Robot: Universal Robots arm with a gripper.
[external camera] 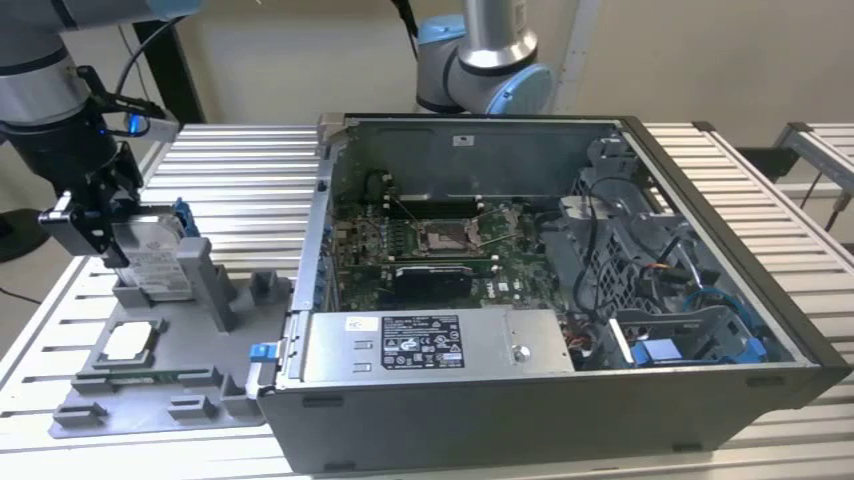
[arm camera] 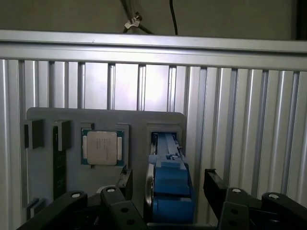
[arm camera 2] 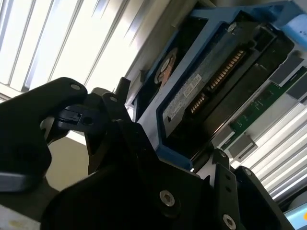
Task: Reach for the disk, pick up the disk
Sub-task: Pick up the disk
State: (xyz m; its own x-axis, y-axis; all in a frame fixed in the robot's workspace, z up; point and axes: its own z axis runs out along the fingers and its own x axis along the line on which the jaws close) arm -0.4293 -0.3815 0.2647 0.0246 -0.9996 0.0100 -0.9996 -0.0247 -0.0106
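The disk [external camera: 150,258] stands on edge, long axis roughly upright, in a slot at the far corner of the grey holder plate [external camera: 200,345], at the exterior view's left. The gripper [arm camera: 167,184] hangs over it pointing down, jaws spread astride the blue bracket. Whether they touch it is unclear, and the slot hides the disk's lower end.

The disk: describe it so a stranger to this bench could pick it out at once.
At the exterior view's left of the open computer case lies a grey fixture tray. The disk stands on edge in the tray's slot, straddled by the open gripper. Unlike the small square chip flat beside it, it is a silver slab with a blue bracket.
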